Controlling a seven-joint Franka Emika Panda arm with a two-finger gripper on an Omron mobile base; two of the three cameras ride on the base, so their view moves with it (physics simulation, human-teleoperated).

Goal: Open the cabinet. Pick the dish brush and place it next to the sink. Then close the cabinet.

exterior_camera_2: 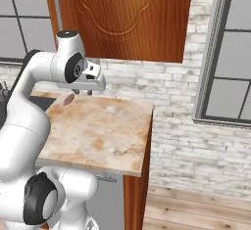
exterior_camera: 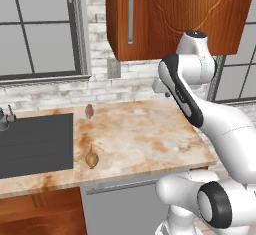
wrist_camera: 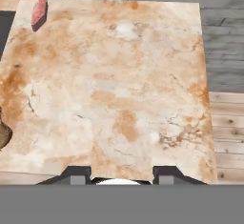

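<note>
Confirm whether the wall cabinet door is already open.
No, the cabinet door sits flush and shut, its silver handle untouched by the gripper.

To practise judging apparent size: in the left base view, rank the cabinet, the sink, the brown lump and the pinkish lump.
1. cabinet
2. sink
3. brown lump
4. pinkish lump; close to the brown one, and farther back, so unsure.

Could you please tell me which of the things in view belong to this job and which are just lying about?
Belong to the job:
- cabinet, door shut
- sink
- pincer, holding nothing

Lying about:
- yellowish-brown lump, on the counter
- pinkish lump, at the back
</note>
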